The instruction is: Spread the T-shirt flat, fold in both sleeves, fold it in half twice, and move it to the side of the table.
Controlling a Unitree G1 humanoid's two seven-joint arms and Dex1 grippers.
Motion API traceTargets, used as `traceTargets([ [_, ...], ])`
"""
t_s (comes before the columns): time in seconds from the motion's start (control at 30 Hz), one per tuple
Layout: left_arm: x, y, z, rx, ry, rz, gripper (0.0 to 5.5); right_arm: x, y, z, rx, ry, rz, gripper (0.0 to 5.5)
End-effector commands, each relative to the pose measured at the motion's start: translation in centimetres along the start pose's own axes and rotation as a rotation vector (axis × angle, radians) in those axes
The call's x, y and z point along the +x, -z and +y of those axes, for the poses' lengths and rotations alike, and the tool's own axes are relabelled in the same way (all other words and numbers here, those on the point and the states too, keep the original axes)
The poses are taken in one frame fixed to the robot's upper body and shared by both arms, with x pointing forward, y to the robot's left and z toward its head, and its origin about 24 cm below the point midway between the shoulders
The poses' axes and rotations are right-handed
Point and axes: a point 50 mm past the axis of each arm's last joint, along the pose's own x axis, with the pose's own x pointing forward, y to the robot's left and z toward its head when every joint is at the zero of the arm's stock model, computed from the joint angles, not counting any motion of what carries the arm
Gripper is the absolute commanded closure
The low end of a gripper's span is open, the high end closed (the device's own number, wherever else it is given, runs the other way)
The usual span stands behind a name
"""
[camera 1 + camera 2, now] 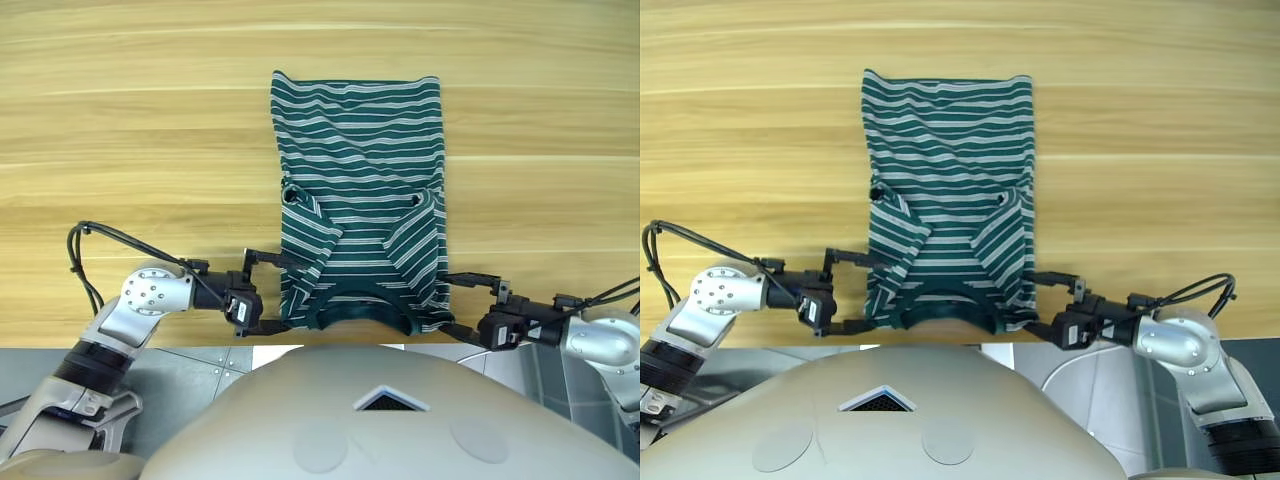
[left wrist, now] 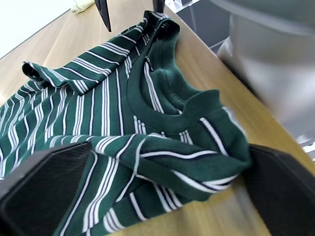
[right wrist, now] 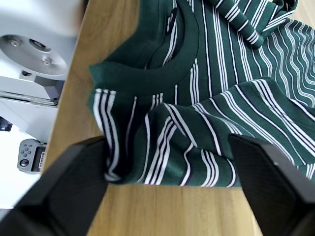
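The green T-shirt (image 1: 360,170) with white stripes lies flat on the wooden table (image 1: 120,150). Both sleeves are folded in over its front, and the collar (image 1: 365,308) lies at the near edge. My left gripper (image 1: 290,292) is open and straddles the near left shoulder corner (image 2: 197,162); one finger (image 2: 44,187) lies on each side of the cloth. My right gripper (image 1: 447,301) is open in the same way around the near right shoulder corner (image 3: 162,147), with a finger (image 3: 275,187) beside the fabric.
The table's near edge (image 1: 180,345) runs just under the collar, with grey floor tiles (image 1: 200,358) below it. The wood stretches wide to the left, to the right and beyond the hem (image 1: 355,82). A small black controller (image 3: 29,155) lies on a white surface.
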Motion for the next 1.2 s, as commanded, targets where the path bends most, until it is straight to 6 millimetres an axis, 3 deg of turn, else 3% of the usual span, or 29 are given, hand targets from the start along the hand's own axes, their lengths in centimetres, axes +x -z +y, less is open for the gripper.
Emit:
traceTargets([
  [0.03, 0.1, 0.4, -0.9, -0.024, 0.073, 0.029, 0.81, 0.3, 0.1, 0.0, -0.001, -0.017, 0.019, 2.19],
  [0.27, 0.1, 0.8, -0.6, -0.035, 0.065, 0.036, 2.13, 0.5, 0.0, -0.1, -0.002, -0.017, 0.012, 3.62],
  [0.63, 0.0, 1.5, 0.3, -0.055, 0.038, 0.032, 3.65, 0.8, 0.0, -0.1, -0.001, -0.020, 0.003, 5.37],
  [0.93, 0.3, 0.4, -0.3, -0.067, 0.092, -0.021, 5.18, 0.8, -0.2, -0.2, -0.009, -0.028, -0.015, 5.47],
  [1.2, -0.9, -1.6, 0.5, -0.068, 0.069, -0.130, 5.38, -0.8, -1.0, -0.2, -0.017, -0.035, -0.093, 5.47],
])
